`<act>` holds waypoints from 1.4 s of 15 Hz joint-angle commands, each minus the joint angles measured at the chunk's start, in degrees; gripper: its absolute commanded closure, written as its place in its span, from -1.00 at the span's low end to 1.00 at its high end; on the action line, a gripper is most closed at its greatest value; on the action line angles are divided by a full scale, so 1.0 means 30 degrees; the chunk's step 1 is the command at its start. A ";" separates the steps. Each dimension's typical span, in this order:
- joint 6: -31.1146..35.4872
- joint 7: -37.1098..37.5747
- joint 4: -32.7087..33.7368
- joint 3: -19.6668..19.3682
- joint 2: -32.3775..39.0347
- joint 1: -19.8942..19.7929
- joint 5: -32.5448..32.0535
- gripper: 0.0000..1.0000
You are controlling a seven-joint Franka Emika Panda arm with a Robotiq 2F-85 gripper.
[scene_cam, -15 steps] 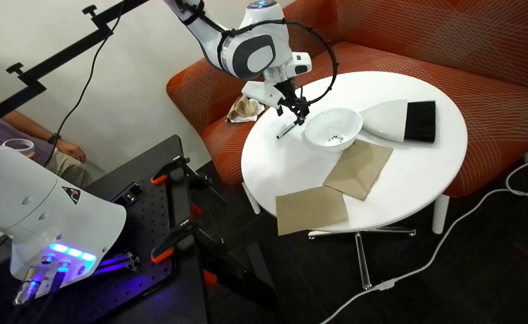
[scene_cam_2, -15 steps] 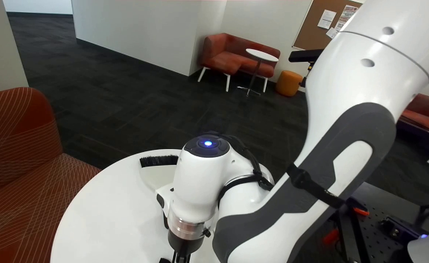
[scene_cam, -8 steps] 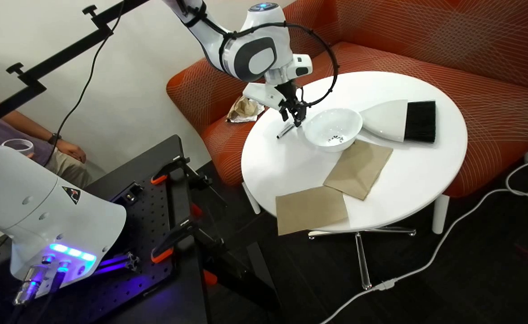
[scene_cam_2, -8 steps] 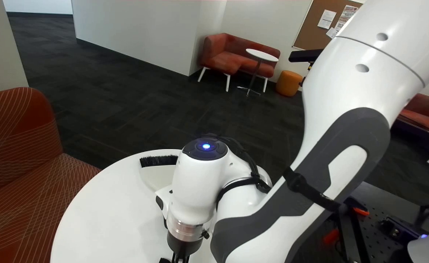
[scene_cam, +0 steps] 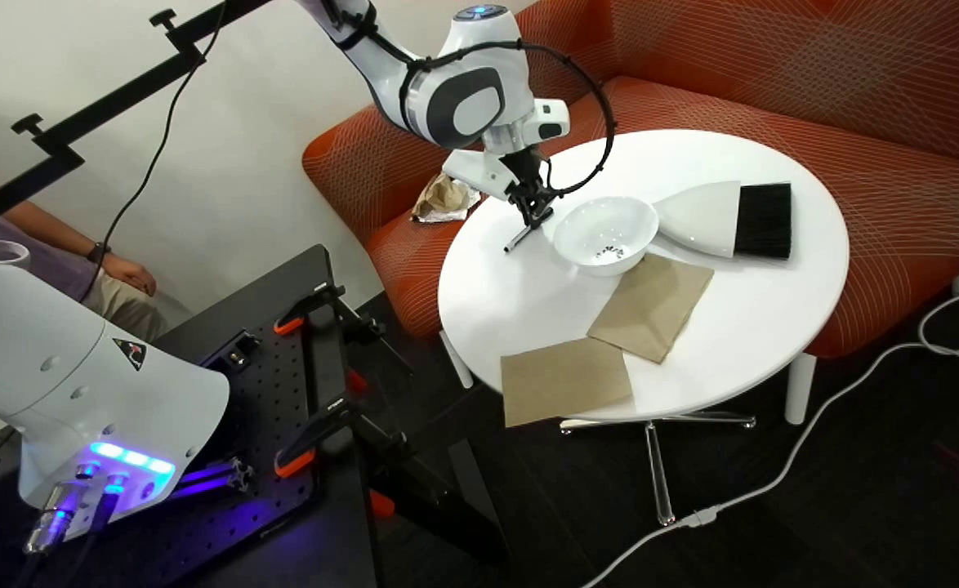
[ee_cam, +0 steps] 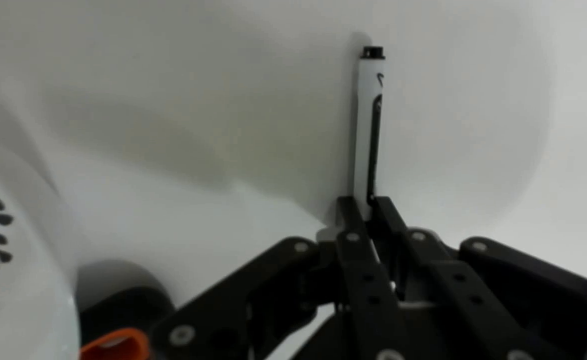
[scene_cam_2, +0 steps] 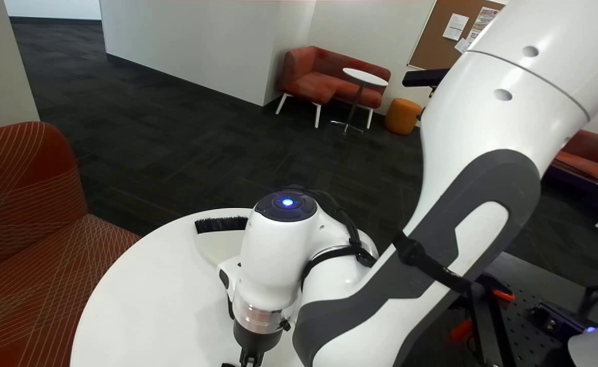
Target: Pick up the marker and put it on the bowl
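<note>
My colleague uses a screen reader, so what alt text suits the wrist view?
A white marker with a black end is pinched between the fingertips of a black gripper, over a white tabletop. A dark-patterned white bowl is partly visible at the left edge.

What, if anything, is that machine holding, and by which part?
The marker: the gripper is closed on both sides of its white barrel, well back from the black end that shows. Its other end is hidden.

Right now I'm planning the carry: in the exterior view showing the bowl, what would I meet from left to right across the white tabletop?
Marker → white bowl → brush. Left out, overlapping: gripper, lower tan sheet, upper tan sheet.
</note>
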 commanded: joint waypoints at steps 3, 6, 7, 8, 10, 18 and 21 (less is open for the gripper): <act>-0.0041 0.1887 -0.1967 -0.0948 -0.2763 0.0617 -0.0120 0.94; 0.0322 0.2165 -0.3392 -0.1014 -0.4810 0.0540 -0.0135 0.94; 0.0543 0.2434 -0.3892 -0.1248 -0.5545 0.0681 -0.0214 0.94; 0.0828 0.2611 -0.4351 -0.1534 -0.6256 0.0819 -0.0344 0.94; 0.1392 0.3106 -0.4931 -0.2280 -0.7273 0.1114 -0.0580 0.94; 0.4016 0.4370 -0.5344 -0.5515 -0.7916 0.1896 -0.1834 0.94; 0.4607 0.4393 -0.5274 -0.6062 -0.7408 0.1893 -0.1690 0.94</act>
